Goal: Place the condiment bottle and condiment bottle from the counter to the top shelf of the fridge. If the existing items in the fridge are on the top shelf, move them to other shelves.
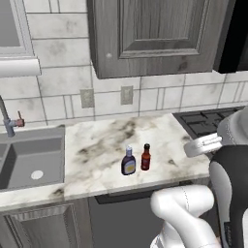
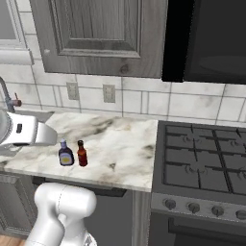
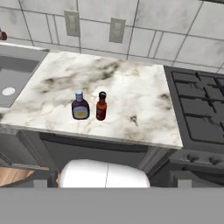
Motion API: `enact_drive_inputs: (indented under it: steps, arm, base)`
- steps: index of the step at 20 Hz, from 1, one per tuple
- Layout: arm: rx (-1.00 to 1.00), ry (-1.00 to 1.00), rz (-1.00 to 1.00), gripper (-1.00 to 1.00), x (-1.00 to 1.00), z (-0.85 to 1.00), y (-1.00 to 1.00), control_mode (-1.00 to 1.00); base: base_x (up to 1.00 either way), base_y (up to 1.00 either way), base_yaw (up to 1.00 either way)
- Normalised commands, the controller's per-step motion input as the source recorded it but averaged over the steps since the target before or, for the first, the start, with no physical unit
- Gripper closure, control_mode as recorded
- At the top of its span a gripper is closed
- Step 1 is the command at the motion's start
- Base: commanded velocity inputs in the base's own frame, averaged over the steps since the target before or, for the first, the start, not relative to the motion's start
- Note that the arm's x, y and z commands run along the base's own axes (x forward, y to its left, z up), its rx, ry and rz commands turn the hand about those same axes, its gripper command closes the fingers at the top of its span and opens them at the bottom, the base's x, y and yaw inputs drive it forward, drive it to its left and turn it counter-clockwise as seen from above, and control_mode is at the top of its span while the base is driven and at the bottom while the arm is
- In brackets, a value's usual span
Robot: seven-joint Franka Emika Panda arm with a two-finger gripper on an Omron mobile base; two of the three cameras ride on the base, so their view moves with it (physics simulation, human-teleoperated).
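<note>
Two condiment bottles stand upright on a marble-patterned table point(image 1: 101, 140), near its front edge. The squat bottle point(image 1: 128, 162) has a dark body, a pale yellow label and a light blue cap. The slim bottle point(image 1: 146, 157) is reddish-brown with a dark cap. They stand just beside each other, with a narrow gap between them and no contact visible. In the left base view the squat bottle lies to the left of the slim one, and the same order holds in the right base view, with the squat bottle point(image 2: 66, 153) left of the slim bottle point(image 2: 82, 153), and in the hand view, with the squat bottle point(image 3: 80, 106) left of the slim bottle point(image 3: 101, 106).

A grey sink point(image 1: 31, 160) is set into the table to the left of the bottles, with a tap point(image 1: 8, 121) behind it. A dark gas stove point(image 2: 202, 158) adjoins the table on the right, with a row of knobs point(image 2: 192, 207) along its front. The tiled wall point(image 1: 155, 97) behind carries two outlets point(image 1: 106, 97). A grey wooden cupboard point(image 1: 155, 36) hangs above the table, and a dark appliance point(image 2: 206, 41) hangs above the stove.

The white arm point(image 1: 193, 213) rises in the foreground of both base views, well apart from the bottles. The hand view looks down on the table from above and in front of it. The gripper's fingertips are not discernible in the pictures; the gripper stands wide and holds nothing.
</note>
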Motion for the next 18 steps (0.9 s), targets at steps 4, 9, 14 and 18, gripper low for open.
enact_drive_inputs:
  steps: [4,9,14,18]
  arm:
    - [0.0,0.0,0.0,-1.0,0.0,0.0,0.0,1.0]
    - [0.0,0.0,0.0,-1.0,0.0,0.0,0.0,1.0]
    - [0.0,0.0,0.0,-1.0,0.0,0.0,0.0,1.0]
    - [0.0,0.03,0.07,-1.0,0.4,-0.14,-0.08,-1.0]
  base:
    - [0.17,0.0,0.0]
    - [0.0,0.0,0.0]
    - [0.0,0.0,0.01]
    - [0.05,0.0,0.01]
